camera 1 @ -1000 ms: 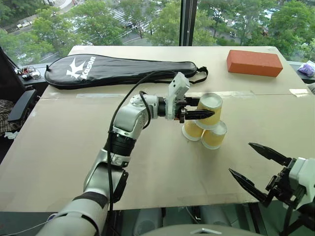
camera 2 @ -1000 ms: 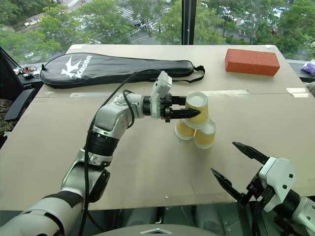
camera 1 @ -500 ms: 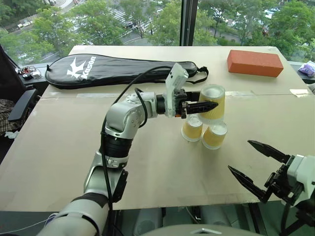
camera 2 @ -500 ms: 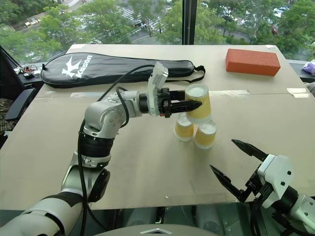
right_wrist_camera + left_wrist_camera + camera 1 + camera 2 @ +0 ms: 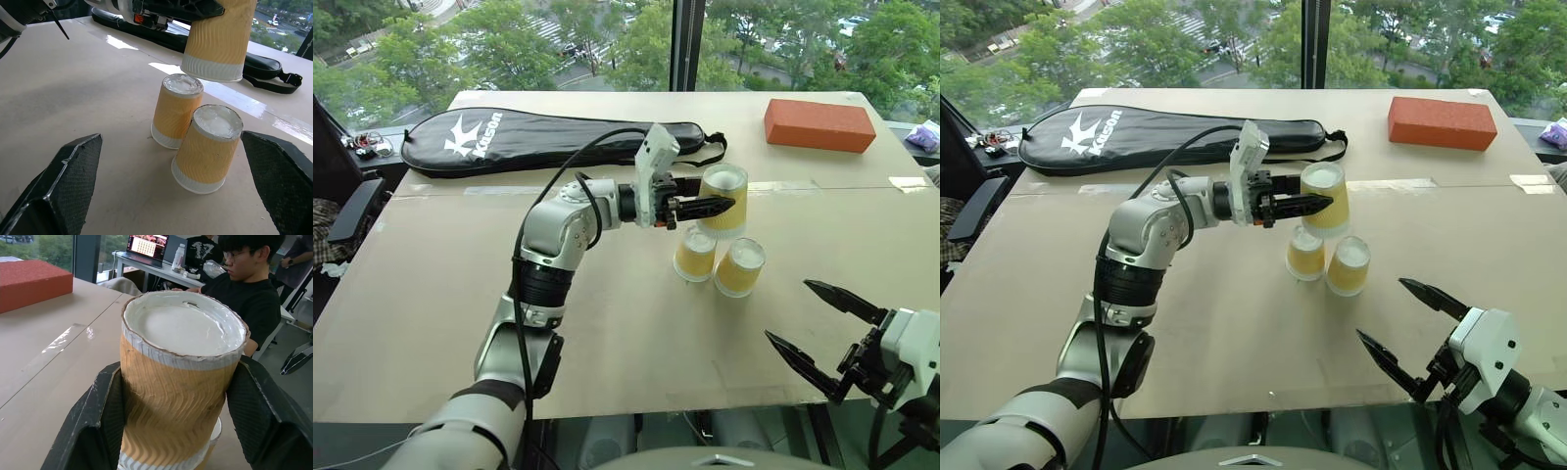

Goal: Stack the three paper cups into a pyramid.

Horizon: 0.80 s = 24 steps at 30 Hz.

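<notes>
Left eye view: left hand (image 5: 713, 205) level, gripping cup (image 5: 724, 201).

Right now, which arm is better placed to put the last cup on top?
The left: its left gripper already holds the third yellow-orange paper cup above the two base cups. The right gripper hangs open, off to the side.

The table (image 5: 460, 323) was viewed from above and behind by two head cameras angled forward and down. A very close view along the left gripper (image 5: 171, 431) was given by its wrist camera. From low beside the table, the right wrist camera faced the same paper cups (image 5: 195, 142) seen overhead
</notes>
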Each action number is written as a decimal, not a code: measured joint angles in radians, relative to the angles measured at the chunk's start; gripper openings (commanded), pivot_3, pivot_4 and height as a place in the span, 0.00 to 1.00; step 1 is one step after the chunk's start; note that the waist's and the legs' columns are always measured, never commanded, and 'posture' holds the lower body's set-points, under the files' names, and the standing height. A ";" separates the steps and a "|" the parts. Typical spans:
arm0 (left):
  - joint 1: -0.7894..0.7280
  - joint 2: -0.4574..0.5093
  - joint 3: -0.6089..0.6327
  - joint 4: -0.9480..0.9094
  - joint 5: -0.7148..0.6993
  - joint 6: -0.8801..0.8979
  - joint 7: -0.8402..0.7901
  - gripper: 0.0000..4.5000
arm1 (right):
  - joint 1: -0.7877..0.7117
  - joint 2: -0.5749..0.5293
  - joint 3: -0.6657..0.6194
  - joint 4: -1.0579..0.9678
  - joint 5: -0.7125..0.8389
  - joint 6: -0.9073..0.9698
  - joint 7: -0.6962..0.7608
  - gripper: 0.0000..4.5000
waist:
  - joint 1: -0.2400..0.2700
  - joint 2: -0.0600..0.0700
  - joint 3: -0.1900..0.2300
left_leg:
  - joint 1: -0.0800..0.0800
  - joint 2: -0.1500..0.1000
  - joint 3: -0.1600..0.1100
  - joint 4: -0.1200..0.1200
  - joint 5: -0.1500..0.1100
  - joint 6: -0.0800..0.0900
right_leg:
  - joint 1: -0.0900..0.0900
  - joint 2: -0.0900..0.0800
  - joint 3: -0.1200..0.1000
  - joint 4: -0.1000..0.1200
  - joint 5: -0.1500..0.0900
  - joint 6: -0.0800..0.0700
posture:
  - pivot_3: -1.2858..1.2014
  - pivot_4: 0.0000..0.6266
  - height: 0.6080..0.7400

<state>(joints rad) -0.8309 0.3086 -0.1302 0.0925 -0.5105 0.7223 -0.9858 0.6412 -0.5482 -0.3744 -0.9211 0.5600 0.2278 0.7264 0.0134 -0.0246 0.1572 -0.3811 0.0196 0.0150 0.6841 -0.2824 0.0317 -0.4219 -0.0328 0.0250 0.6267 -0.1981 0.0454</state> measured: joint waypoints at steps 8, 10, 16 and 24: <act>0.050 -0.005 -0.037 0.009 0.021 -0.064 -0.037 0.52 | -0.006 -0.001 0.000 0.008 0.000 0.000 0.001 1.00 | 0.000 0.000 0.000 | 0.000 0.000 0.000 0.000 0.000 0.000 | 0.000 0.000 0.000 0.000 0.000 0.000 | 0.52 0.24 1.00; 0.050 -0.007 -0.042 0.016 0.033 -0.082 -0.046 0.52 | -0.008 -0.001 0.000 0.010 0.000 0.000 0.001 1.00 | 0.000 0.000 0.000 | 0.000 0.000 0.000 0.000 0.000 0.000 | 0.000 0.000 0.000 0.000 0.000 0.000 | 0.52 0.24 1.00; 0.048 -0.025 -0.076 0.047 0.061 -0.150 -0.088 0.52 | -0.008 -0.001 0.000 0.010 0.000 0.000 0.001 1.00 | 0.000 0.000 0.000 | 0.000 0.000 0.000 0.000 0.000 0.000 | 0.000 0.000 0.000 0.000 0.000 0.000 | 0.52 0.24 1.00; 0.019 -0.049 -0.088 0.116 0.109 -0.216 -0.113 0.84 | 0.001 -0.001 0.000 0.010 0.000 0.000 -0.001 1.00 | 0.000 0.000 0.000 | 0.000 0.000 0.000 0.000 0.000 0.000 | 0.000 0.000 0.000 0.000 0.000 0.000 | 0.52 0.24 1.00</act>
<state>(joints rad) -0.8115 0.2592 -0.2181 0.2087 -0.4013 0.5065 -1.0985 0.6418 -0.5492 -0.3745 -0.9111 0.5597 0.2280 0.7255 0.0138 -0.0245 0.1571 -0.3811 0.0193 0.0152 0.6842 -0.2824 0.0317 -0.4217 -0.0329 0.0252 0.6266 -0.1981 0.0454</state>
